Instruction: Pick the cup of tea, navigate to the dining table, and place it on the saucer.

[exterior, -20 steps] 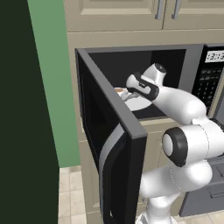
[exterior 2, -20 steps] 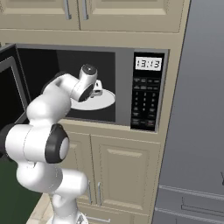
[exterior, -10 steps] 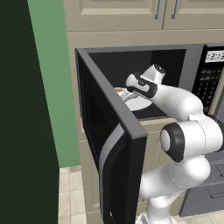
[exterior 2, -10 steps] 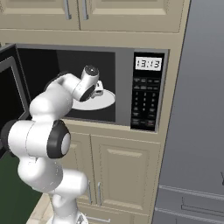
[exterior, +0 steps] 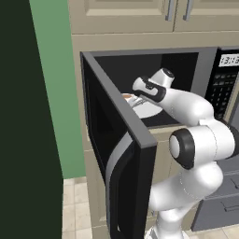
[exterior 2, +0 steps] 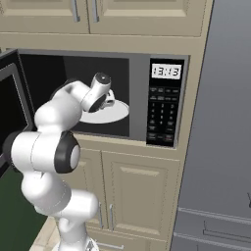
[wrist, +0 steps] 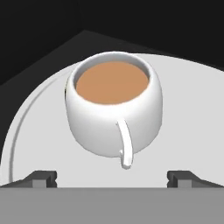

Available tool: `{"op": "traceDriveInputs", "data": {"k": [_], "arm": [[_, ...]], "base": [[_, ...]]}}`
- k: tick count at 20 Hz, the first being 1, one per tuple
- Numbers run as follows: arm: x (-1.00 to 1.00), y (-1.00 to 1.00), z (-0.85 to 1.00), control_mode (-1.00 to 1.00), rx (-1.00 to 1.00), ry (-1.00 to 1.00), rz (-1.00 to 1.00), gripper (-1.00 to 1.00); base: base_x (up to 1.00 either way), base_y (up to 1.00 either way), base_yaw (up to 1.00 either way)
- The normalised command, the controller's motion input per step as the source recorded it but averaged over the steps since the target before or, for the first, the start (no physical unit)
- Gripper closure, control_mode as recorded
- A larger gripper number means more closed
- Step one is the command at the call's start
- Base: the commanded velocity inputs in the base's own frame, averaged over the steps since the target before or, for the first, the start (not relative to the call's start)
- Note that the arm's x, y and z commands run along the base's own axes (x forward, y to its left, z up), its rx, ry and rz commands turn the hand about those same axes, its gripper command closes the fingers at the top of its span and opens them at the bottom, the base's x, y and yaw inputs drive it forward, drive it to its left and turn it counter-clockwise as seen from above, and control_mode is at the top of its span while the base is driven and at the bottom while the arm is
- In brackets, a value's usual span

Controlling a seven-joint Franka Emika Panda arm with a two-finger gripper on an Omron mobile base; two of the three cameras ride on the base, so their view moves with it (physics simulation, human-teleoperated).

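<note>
The cup of tea [wrist: 113, 109] is a white rounded cup holding brown tea, its handle turned toward the hand. It stands on the white round turntable plate [wrist: 183, 87] inside the open microwave. My gripper [wrist: 113, 177] is open, the fingertips still short of the cup, and nothing is held. In the left base view the gripper [exterior: 136, 95] reaches into the oven cavity beside the cup [exterior: 127, 97]. The right base view shows the hand [exterior 2: 100, 95] over the plate [exterior 2: 115, 113], hiding most of the cup. The dining table and saucer are out of view.
The microwave door [exterior: 119, 154] hangs open to the left, close beside the arm. The keypad panel [exterior 2: 163, 112] is right of the cavity. Cream cabinets [exterior 2: 132, 188] lie above and below, and a grey fridge [exterior 2: 220, 147] stands at the right.
The elbow has shifted slightly up and toward the microwave. The hand stays at the cup with its jaws open.
</note>
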Motion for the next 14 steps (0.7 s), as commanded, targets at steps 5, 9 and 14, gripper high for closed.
{"op": "traceDriveInputs", "data": {"k": [5, 9, 14], "arm": [[0.2, 0.1, 0.0, -1.0, 0.0, 0.0, 0.06, -1.0], [0.24, 0.03, 0.0, -1.0, 0.0, 0.0, 0.03, -1.0], [0.11, 0.0, 0.0, -1.0, 0.0, 0.0, 0.01, -1.0]], "base": [[0.0, 0.0, 0.0], [0.0, 0.0, 0.0], [0.0, 0.0, 0.0]]}}
